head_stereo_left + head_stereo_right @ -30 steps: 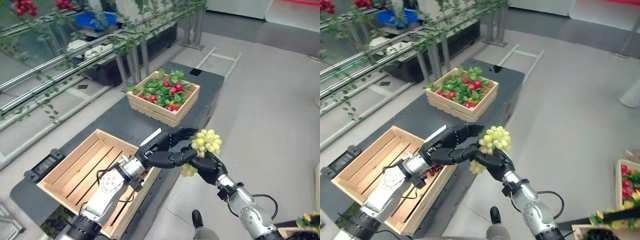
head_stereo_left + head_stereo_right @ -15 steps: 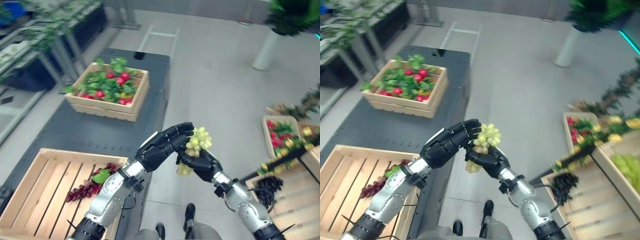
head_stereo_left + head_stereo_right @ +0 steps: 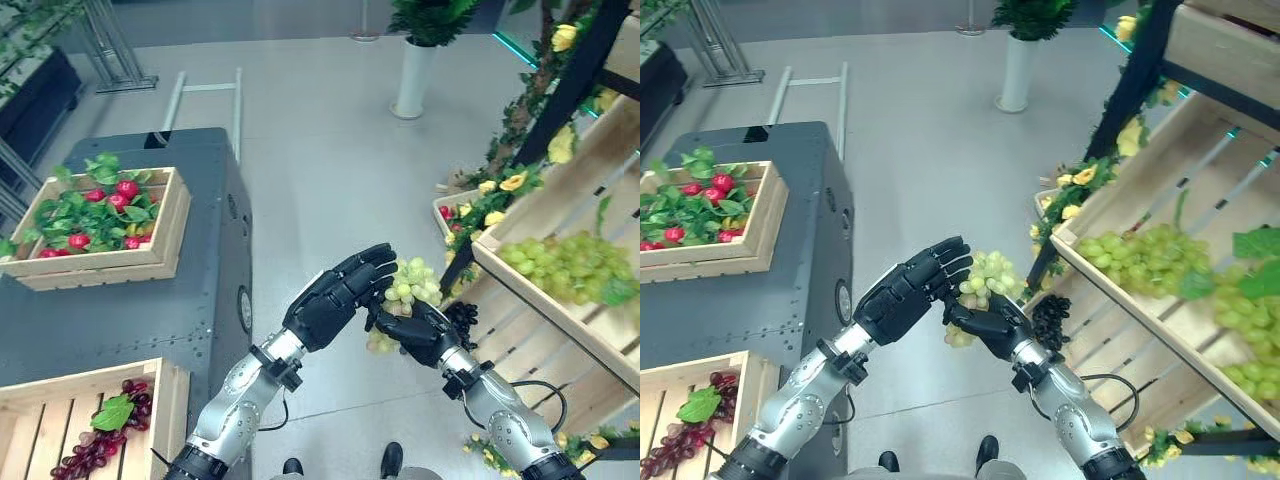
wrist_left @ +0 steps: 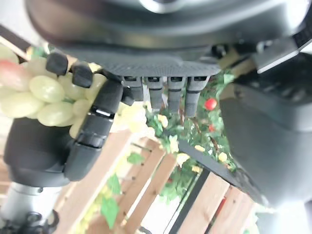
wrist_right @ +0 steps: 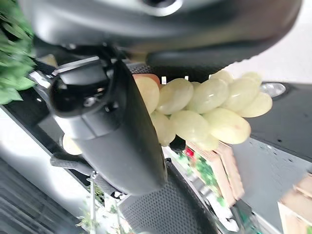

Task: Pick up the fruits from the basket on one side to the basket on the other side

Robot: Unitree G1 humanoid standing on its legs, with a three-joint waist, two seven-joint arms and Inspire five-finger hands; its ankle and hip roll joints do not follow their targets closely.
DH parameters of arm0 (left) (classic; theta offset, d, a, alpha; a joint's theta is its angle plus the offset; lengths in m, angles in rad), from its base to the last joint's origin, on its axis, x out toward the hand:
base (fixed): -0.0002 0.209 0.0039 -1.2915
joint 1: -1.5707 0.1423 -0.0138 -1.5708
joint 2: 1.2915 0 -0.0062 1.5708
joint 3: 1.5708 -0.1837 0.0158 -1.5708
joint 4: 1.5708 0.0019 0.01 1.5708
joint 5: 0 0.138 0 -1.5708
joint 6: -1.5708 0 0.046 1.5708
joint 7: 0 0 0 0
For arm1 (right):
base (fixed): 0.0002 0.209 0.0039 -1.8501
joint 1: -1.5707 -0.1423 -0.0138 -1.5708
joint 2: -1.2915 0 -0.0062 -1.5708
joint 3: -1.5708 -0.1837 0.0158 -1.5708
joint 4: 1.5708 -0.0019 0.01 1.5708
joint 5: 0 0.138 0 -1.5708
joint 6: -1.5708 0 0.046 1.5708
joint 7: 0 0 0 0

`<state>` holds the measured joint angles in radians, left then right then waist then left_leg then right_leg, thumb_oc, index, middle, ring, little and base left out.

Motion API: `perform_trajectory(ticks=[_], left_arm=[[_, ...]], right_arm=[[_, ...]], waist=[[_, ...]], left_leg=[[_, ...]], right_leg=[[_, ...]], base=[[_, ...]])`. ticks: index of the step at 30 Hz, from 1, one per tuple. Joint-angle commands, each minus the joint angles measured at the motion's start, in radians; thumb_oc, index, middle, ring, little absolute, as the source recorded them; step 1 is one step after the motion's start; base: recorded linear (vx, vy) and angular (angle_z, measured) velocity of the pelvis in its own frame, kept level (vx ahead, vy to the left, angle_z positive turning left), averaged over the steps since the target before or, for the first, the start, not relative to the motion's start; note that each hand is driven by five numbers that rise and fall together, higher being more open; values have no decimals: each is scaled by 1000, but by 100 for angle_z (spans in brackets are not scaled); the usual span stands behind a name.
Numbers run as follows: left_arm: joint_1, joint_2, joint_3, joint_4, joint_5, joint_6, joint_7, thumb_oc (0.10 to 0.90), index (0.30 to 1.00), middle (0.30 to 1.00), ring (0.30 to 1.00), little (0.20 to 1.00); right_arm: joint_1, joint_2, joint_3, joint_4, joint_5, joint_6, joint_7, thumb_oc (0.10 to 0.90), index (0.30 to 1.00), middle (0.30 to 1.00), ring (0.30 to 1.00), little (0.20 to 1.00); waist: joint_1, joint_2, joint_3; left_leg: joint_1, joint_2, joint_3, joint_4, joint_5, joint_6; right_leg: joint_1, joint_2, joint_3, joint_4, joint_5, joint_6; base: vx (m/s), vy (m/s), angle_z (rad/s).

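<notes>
The right robot hand (image 3: 415, 330) has its fingers curled round a bunch of green grapes (image 3: 410, 283), holding it up over the floor (image 3: 320, 170). The left robot hand (image 3: 335, 297) is pressed against the bunch from the other side, fingers nearly straight and relaxed, touching the grapes without closing on them. Off to the right robot hand's outer side stands a slanted wooden crate (image 3: 560, 320) with more green grapes (image 3: 565, 262) in it. On the left robot hand's side is a dark surface (image 3: 120, 310) carrying a crate of red fruit and leaves (image 3: 95, 225) and, nearer, a crate with dark red grapes (image 3: 105, 440).
</notes>
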<state>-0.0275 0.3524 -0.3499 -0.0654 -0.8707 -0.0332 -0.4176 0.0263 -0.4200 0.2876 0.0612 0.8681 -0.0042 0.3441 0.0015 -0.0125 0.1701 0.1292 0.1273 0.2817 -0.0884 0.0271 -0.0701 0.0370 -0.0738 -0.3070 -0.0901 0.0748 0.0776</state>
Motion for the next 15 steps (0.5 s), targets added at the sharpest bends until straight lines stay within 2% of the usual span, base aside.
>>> perform_trajectory(ticks=[1,10,12,15], left_arm=[[-45,0,-81,-68,-25,-38,-73,800,900,900,900,900],[-45,13,-57,-101,-84,14,-132,800,900,900,900,900],[-54,11,-62,-104,-77,13,-137,800,900,900,900,900],[-70,8,-67,-100,-74,-5,-137,800,900,900,900,900]], right_arm=[[-103,92,-81,-215,-5,-190,47,400,300,300,300,300],[-99,59,-100,-270,-6,-206,70,400,300,300,300,300],[-107,51,-101,-279,13,-208,80,400,300,300,300,300],[-117,36,-107,-302,32,-199,97,400,300,300,300,300]], waist=[[2,-38,-109],[-23,-42,-114],[-27,-50,-111],[-28,-62,-87]], left_leg=[[-36,-58,-13,1,-56,40],[-27,-19,20,30,-38,16],[-40,-15,18,84,-52,10],[-105,-15,-19,287,-69,1]], right_leg=[[8,-27,40,3,-28,42],[8,10,80,3,-38,16],[8,14,88,3,-37,9],[18,18,105,3,-32,-10]], base=[[-1,-120,-4],[30,-140,-8],[25,-129,-23],[29,-115,-22]])
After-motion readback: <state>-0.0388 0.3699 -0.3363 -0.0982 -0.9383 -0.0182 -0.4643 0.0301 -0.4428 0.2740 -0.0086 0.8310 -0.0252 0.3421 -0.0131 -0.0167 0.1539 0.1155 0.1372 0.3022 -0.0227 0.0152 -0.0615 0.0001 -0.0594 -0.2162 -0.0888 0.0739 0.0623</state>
